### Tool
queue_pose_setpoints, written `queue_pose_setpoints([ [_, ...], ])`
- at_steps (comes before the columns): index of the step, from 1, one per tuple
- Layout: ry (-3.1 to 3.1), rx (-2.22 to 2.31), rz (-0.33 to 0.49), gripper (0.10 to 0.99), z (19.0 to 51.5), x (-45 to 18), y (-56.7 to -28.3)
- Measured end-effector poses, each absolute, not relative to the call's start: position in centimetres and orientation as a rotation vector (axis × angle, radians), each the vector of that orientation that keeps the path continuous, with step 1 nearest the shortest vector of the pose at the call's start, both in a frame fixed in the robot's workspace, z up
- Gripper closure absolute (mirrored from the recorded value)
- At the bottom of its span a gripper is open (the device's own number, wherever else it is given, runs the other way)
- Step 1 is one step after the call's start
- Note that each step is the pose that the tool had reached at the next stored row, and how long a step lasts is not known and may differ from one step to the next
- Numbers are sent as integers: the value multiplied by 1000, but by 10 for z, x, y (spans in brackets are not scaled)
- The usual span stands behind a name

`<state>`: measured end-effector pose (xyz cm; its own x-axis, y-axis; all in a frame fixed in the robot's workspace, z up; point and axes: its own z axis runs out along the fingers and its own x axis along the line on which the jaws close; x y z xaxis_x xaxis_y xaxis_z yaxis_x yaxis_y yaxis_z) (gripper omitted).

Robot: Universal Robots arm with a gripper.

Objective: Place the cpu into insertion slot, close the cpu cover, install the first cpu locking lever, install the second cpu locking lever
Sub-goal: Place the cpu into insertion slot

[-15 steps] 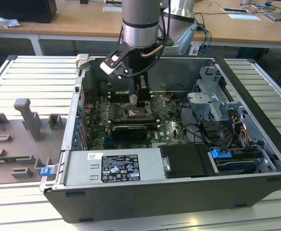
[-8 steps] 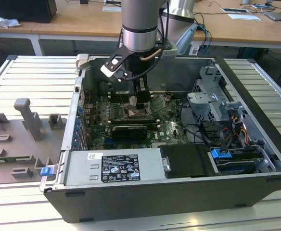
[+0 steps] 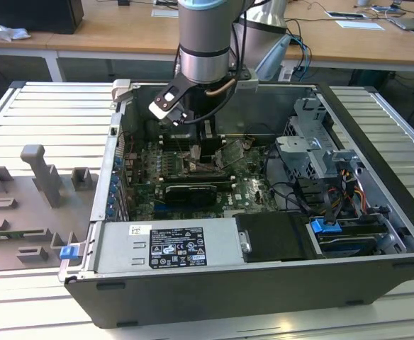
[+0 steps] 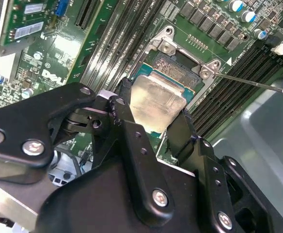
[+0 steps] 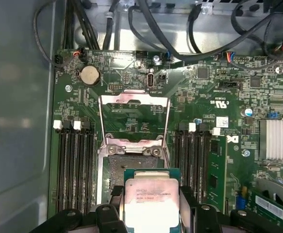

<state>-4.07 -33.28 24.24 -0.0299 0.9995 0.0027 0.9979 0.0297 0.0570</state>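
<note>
We're seeing one cpu (image 5: pixel 150 201), silvery-beige square on green edging, clamped in one tool (image 4: pixel 153 106), hanging partly over one insertion slot (image 5: pixel 118 169); one cpu cover (image 5: pixel 134 99) is standing open.

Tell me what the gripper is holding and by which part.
The gripper holds the cpu, pinched by two opposite side edges.

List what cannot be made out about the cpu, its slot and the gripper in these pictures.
Underside of the cpu: both wrist views, hidden by its own metal top.
Near part of the insertion slot: first wrist view, covered by the cpu, so their gap cannot be judged.
Where the gripper touches the cpu: second wrist view, hidden behind its own fingers.
Slot and cpu: exterior view, the arm stands in front.
</note>
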Motion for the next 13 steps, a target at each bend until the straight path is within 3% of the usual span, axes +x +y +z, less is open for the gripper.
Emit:
queue_pose_setpoints([
  [13, 2227, 2161, 67, 545, 227, -45, -319],
])
